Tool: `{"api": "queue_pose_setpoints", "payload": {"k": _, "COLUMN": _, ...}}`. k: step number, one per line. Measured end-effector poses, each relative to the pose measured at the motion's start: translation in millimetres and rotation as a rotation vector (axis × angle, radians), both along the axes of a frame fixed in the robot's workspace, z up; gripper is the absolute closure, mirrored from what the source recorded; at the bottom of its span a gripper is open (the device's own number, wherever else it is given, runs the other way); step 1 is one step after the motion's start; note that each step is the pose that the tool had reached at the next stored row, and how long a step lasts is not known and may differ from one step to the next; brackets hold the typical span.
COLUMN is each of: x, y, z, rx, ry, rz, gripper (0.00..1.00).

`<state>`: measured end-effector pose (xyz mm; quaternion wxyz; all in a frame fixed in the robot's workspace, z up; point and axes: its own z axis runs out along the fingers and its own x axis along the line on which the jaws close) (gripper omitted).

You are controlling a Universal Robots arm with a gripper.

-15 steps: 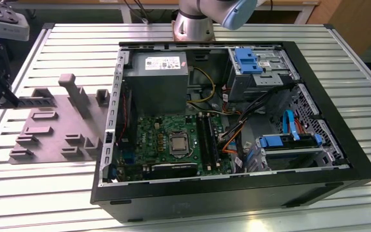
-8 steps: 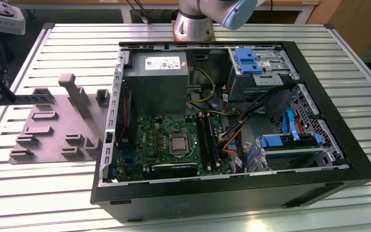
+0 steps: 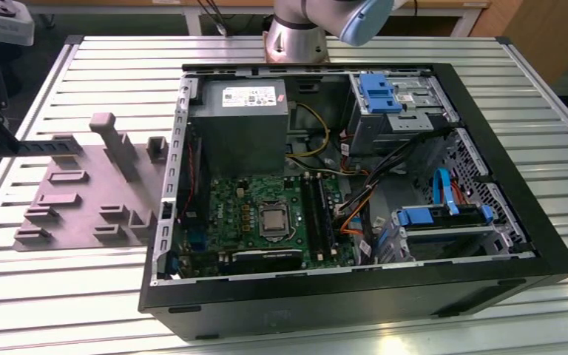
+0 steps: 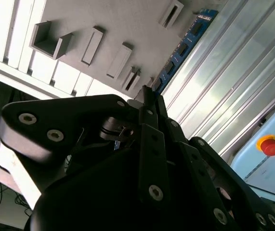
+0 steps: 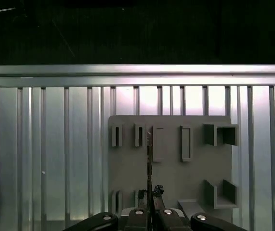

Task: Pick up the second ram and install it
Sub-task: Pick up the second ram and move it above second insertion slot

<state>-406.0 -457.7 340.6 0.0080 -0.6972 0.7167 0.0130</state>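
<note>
Black metal, my jaws are pressed together on one end of the second ram [image 5: 149, 154]. My gripper [image 5: 150, 192] pinches the thin stick by its two flat faces, so in the first wrist view I see it edge-on, as a narrow line going out from my fingertips. In the second wrist view its long side shows, with a row of small dark chips, and it reaches away from me over the fixture plate [image 5: 171, 174].

The stick hangs above this plate, between the plate's rows of slots. I judge it is lifted free of them, though I cannot see if its far end touches anything. The plate lies on the slatted metal table [image 3: 67, 296]. Just beside the plate, on the exterior view's right of it, stands the open computer case [image 3: 363, 299] with the motherboard [image 3: 234, 200] and its black socket rails [image 3: 313, 211].

So I think the picking-up part is done and the installing part is not yet begun. In my judgement, installing calls for the stick's contact edge to be parallel to a free rail and centred over it, and then for a straight, even press. A tilted stick could jam.
</note>
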Motion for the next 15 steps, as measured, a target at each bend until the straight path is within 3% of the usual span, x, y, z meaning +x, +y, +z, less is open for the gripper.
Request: {"api": "queue_pose_setpoints", "payload": {"k": 15, "x": 0.0, "y": 0.3, "z": 16.7, "rx": 0.0000, "ry": -0.0001, "rz": 0.000, "gripper": 0.86}}
